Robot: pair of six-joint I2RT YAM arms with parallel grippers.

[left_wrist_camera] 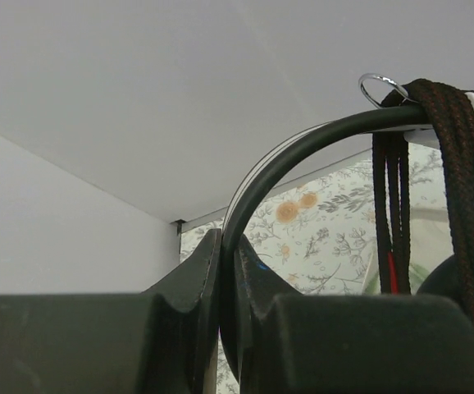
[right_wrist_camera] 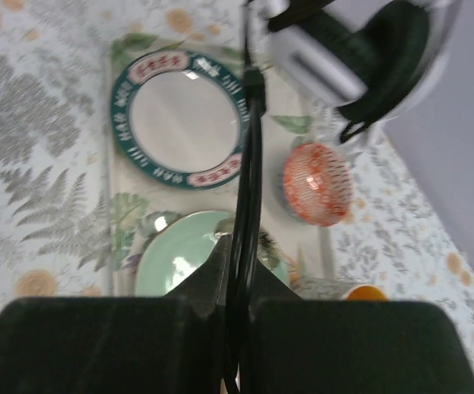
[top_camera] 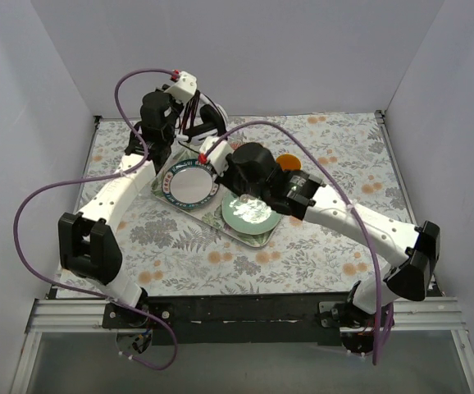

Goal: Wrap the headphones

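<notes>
Headphones [right_wrist_camera: 376, 49] are held up over the far-left part of the surface [right_wrist_camera: 40, 123]: my left end effector [left_wrist_camera: 225, 246] is clamped on the thin black headband [left_wrist_camera: 319, 131], w/ loops of cable [left_wrist_camera: 458, 180] hanging over the band just beside it. My right end effector [right_wrist_camera: 237, 263] is pinched tight on a stretch of that cable running up toward the earcup [right_wrist_camera: 319, 74]. Under it a tray [right_wrist_camera: 118, 205] w/ a teal-rimmed white plate [right_wrist_camera: 180, 119], a pale green plate [right_wrist_camera: 180, 254] & an orange patterned bowl [right_wrist_camera: 317, 185].

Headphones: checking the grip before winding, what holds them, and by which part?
Left gripper pinches the headband; right gripper pinches the cable.
</notes>
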